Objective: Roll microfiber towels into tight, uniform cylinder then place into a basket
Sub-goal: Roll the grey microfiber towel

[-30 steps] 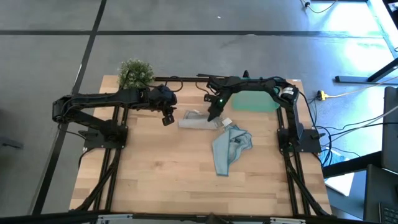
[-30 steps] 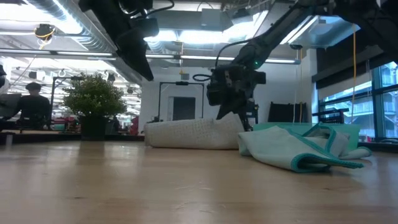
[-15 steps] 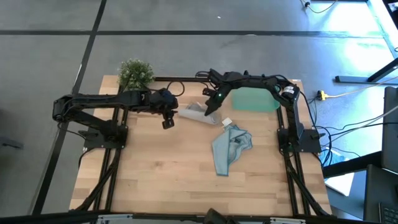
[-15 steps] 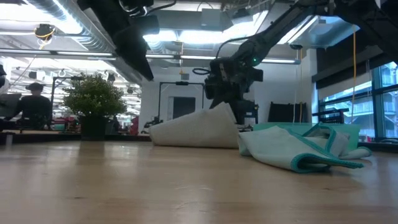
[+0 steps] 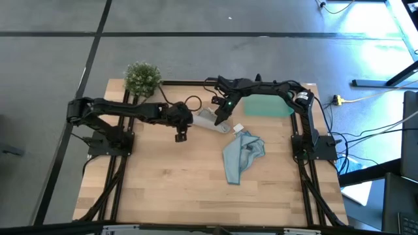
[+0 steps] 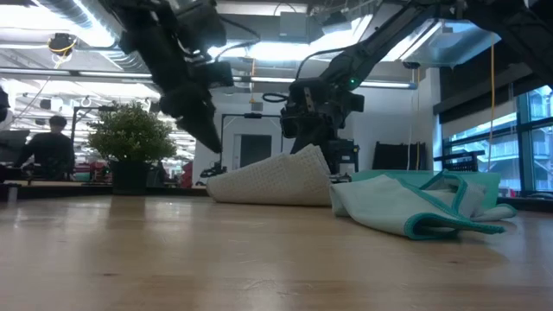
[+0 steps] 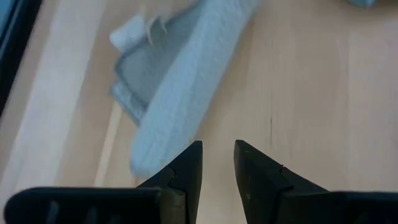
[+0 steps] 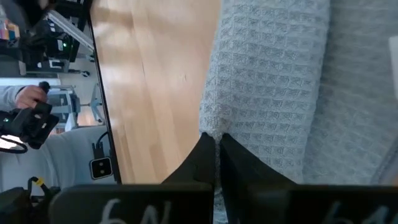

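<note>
Wooden table [image 5: 183,189]: rolled grey towel [image 5: 210,121] tilted up at one end.
Right pincer [image 5: 220,119] pinches that end for lifting toward the basket [image 5: 269,106]; left pincer [image 5: 181,136], fingers slightly apart, hovers beside it.

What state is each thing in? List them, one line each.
grey-blue towel: rolled, one end lifted off the table.
right gripper: shut on grey-blue towel.
left gripper: open, empty, above the table near the roll.
light blue towel: crumpled, unrolled.
basket: upright, nothing visible inside.
potted plant: upright.

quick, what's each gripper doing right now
Left gripper: open, empty, beside the grey towel.
Right gripper: closed on the grey towel, lifting one end.
</note>
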Controlling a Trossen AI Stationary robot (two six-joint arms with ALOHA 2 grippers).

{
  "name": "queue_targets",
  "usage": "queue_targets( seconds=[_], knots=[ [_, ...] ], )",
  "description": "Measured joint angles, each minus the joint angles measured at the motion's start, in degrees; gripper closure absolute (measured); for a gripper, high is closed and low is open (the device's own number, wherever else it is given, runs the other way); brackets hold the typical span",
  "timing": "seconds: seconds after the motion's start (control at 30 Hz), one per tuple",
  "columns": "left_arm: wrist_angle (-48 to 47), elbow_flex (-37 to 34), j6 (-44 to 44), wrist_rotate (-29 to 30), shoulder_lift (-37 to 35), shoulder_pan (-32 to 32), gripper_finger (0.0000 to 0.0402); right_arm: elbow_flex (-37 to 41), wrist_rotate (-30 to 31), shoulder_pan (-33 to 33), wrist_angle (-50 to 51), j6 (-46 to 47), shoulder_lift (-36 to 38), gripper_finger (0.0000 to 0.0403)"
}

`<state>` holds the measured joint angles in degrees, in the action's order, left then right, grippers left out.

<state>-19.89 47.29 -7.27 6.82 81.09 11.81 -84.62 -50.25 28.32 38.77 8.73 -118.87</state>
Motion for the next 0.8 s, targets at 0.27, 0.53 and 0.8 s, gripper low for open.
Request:
queue_targets(
  seconds=[0.27,0.53,0.8],
  knots=[
    [4.93,-0.03,-3.83,2.35,6.64,1.77,0.0314,0.02,1.27,-0.57,-0.28,0.05,0.0,0.0395],
    [3.54,-0.09,-2.32,6.36,5.91,7.31,0.0314,0.02,2.61,-0.6,0.04,-0.15,0.0,0.0395],
    [12.62,0.02,-2.08,-4.89,7.13,12.9,0.0314,0.02,2.64,-0.62,0.12,-1.53,0.0,0.0395]
  ],
)
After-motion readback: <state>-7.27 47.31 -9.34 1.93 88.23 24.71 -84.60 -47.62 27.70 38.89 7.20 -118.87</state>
